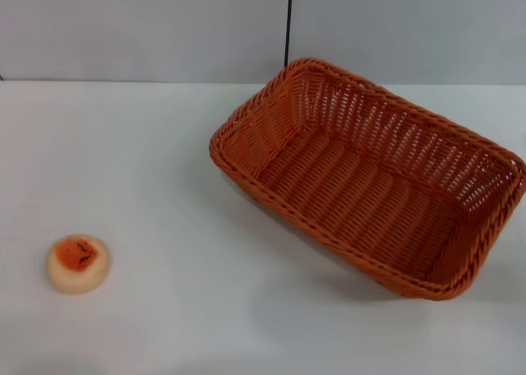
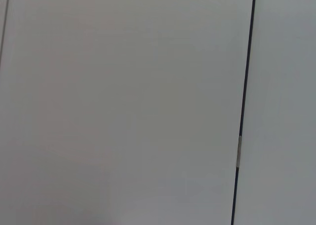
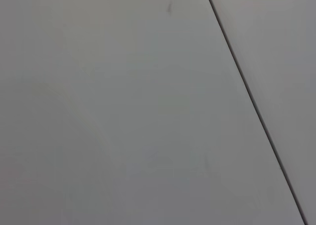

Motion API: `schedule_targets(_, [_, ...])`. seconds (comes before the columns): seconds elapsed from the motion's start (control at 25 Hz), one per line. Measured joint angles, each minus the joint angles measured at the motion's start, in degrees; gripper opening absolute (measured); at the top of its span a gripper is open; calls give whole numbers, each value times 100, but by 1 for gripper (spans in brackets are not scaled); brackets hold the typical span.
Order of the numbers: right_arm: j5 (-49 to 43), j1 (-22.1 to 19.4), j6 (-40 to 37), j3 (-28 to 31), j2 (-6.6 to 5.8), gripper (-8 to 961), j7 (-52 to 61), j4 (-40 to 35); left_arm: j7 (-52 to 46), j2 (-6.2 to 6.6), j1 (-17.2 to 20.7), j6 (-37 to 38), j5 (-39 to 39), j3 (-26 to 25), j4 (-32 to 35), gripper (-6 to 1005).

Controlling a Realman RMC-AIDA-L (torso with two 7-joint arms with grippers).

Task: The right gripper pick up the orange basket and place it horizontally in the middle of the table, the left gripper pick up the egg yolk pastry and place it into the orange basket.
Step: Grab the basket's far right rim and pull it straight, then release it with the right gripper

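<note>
An orange basket [image 1: 370, 178] sat empty and askew on the right of the white worktop [image 1: 164, 145]. An egg yolk pastry [image 1: 78, 263] lay well apart, near left. Neither hand was in sight, so their states could not be told.

We see a pale grey wall [image 1: 148, 30] behind the white table [image 1: 164, 161], split by a thin dark vertical seam [image 1: 288, 21]; soft, even light falls across both.

A plain pale grey wall panel [image 3: 123, 111] fills the right wrist view, and a thin dark seam [image 3: 252, 101] runs slantwise between it and a second panel [image 3: 281, 52]
</note>
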Motion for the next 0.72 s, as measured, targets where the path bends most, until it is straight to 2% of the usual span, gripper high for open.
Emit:
schedule_targets(0.44, [-159,-57,-143,-134,-22,652,38,-186,-7,-3,-21,-16,-4,0,0,814])
schedule_targets(0.56, [-612,-71,-180,-318,-37,652,543,-759,-60,1,-39,-81,-4,0,0,813])
schedule_targets(0.72, [-1450,-46,126,-389,-30,653,2341,-2077,-71,10,-122,-127,-3,0,0,813])
